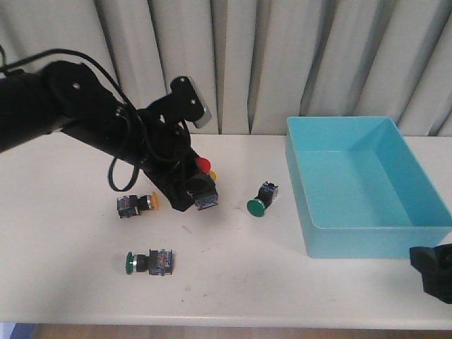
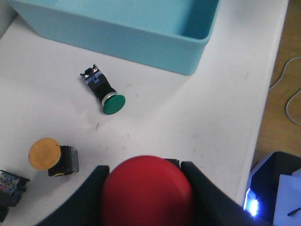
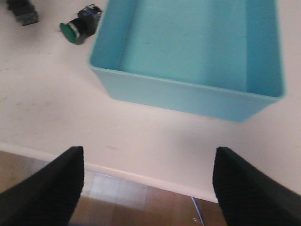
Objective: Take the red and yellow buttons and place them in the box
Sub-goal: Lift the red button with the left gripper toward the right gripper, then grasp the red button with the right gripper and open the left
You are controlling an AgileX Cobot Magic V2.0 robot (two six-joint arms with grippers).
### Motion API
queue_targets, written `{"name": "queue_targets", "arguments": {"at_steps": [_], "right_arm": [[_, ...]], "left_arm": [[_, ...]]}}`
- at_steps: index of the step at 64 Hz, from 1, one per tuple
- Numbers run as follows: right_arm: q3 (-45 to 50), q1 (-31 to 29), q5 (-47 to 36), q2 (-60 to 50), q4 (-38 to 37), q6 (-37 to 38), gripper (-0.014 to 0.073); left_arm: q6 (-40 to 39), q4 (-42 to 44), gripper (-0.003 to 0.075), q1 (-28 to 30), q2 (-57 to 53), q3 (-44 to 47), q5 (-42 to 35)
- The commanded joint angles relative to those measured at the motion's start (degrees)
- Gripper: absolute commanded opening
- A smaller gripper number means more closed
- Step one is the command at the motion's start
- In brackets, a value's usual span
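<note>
My left gripper (image 1: pixel 200 185) is shut on the red button (image 2: pixel 146 188), whose broad red cap fills the space between the black fingers; the cap's edge (image 1: pixel 204 164) shows just above the fingers in the front view. A yellow button (image 2: pixel 47 155) stands upright on the table just beyond this gripper, and only a sliver of its cap (image 1: pixel 212 174) shows in the front view. A second yellow-capped button (image 1: pixel 138 205) lies to the left. The turquoise box (image 1: pixel 374 244) stands at the right, with nothing visible inside. My right gripper (image 3: pixel 148 153) hangs open over the table's front edge.
One green-capped button (image 1: pixel 260 200) lies between my left gripper and the box, another (image 1: pixel 148 261) near the front left. A further black part (image 2: pixel 9 186) lies beside the yellow button. The table's front edge (image 3: pixel 141 176) runs under the right gripper. A curtain hangs behind.
</note>
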Motion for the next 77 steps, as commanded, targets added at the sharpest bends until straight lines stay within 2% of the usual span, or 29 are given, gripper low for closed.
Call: {"name": "queue_targets", "arguments": {"at_steps": [1,22,31,41,49,57,66,77], "right_arm": [[-2.04,-0.17,-1.79,1.25,7.54,-7.81,0.0541],[-2.5,-0.13,3.08,4.51,25.06,-29.21,0.0541],[-3.71,0.51,7.32,9.45,32.76,-38.81,0.0541],[-9.67,8.77,8.87,15.96,30.64,-43.27,0.0541],[-14.26,17.93,4.77,20.98,27.13,-48.02,0.0541],[-18.4,24.79,0.09,26.13,26.99,-52.01,0.0541],[-24.31,29.48,0.43,30.63,28.48,-55.42,0.0541],[-28.35,33.55,3.79,33.42,33.76,-68.37,0.0541]], "left_arm": [[-2.71,-2.13,0.0195,0.39,-7.42,0.3,-0.85],[-1.76,-2.91,0.0195,6.2,-22.18,17.71,-7.06],[6.53,-8.6,0.0195,5.86,-25.83,22.8,-7.99],[20.15,-20.79,0.0195,5.86,-26.45,25.12,-6.62],[33.51,-31.93,0.0195,5.86,-26.29,25.12,-1.35],[43.36,-38.93,0.0195,5.86,-26.29,25.12,4.01],[47.3,-40.1,0.0195,5.86,-26.29,25.12,7.45],[47.42,-40.1,0.0195,5.92,-26.29,25.12,7.52]]}}
